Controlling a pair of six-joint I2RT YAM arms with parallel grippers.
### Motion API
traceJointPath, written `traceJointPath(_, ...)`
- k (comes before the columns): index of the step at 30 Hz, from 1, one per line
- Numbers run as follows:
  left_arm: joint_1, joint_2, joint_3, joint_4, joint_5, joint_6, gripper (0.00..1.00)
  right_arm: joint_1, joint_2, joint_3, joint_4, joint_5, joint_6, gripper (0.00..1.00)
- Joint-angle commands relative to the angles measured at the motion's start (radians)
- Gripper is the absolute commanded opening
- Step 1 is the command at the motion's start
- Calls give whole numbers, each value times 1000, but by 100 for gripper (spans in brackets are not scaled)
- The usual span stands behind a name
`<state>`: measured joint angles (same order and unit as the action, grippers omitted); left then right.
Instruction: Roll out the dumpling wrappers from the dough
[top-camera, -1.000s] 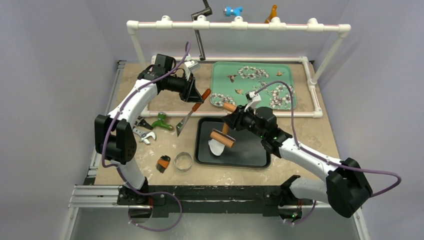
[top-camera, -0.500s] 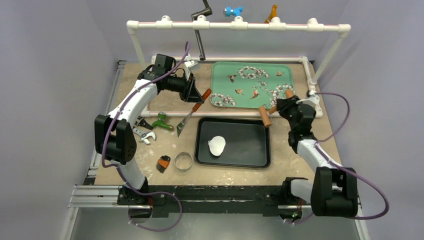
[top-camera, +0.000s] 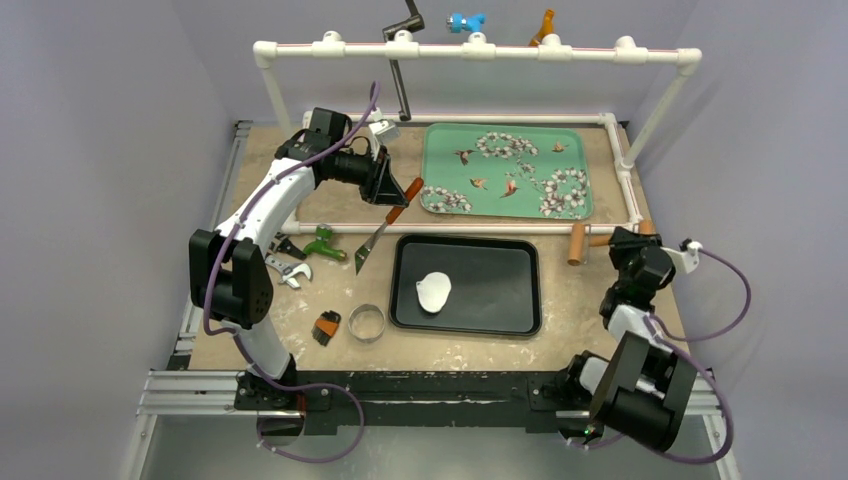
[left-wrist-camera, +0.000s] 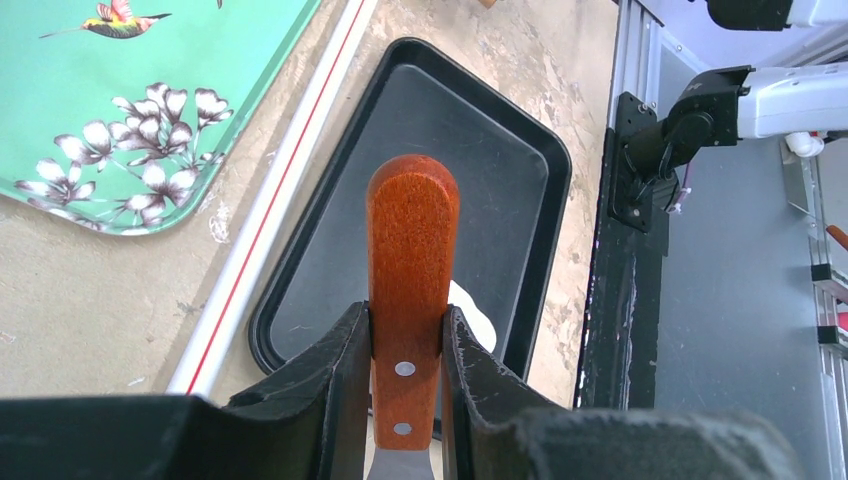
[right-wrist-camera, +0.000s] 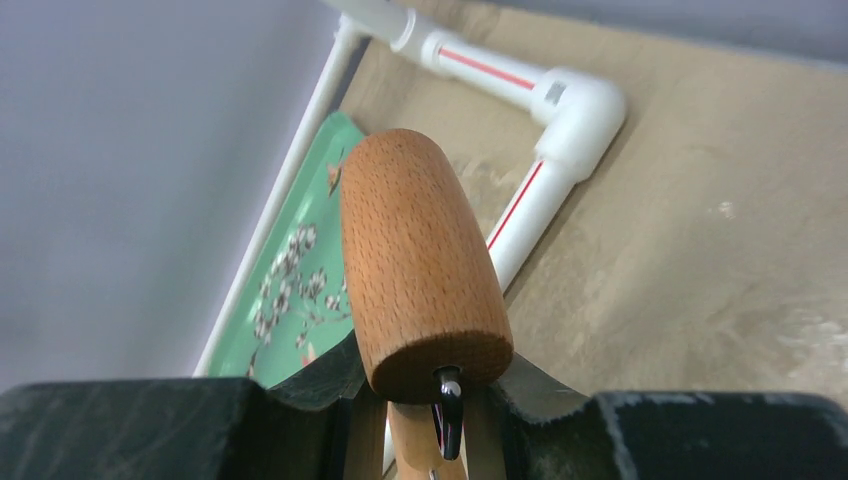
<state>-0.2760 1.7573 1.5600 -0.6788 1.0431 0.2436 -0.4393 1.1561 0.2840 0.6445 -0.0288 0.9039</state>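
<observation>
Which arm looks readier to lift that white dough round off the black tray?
Probably the left: the left gripper holds the scraper beside the black tray, near the dumpling wrapper. The right gripper holds the rolling pin past the tray's right edge.

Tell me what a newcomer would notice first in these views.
First, the white dough disc, lying alone in the black tray at the middle of the table. Then the two tools held away from it. The left claw grips a wooden-handled scraper just left of the tray, and the right claw holds the rolling pin near the table's right edge.
</observation>
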Motion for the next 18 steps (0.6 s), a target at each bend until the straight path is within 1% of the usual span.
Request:
traceJointPath(1,6,-49,45,3,53,-19,0,-59,-148,-17,-20,49,31,0)
traceJointPath(3,6,-44,48,4,56,-23,0,-59,-190,-18,-67,32,28,0)
traceJointPath(6,6,-45,46,4,60,-27,0,-59,-247,-53,-138,-1,84,0)
traceJointPath(9,3,-55,43,3,61,-26,0,-61,-320,-93,-237,48,110,0)
traceJointPath(11,-3,-64,40,5,62,-23,0,-59,-338,-110,-291,94,118,0)
traceJointPath(13,-14,-71,35,5,68,-20,0,-60,-338,-114,-328,142,142,0)
traceJointPath(15,-26,-78,29,5,72,-17,0,-60,-325,-119,-321,166,157,0)
traceJointPath(18,-43,-87,23,5,71,-15,0,-59,-266,-117,-319,190,179,4)
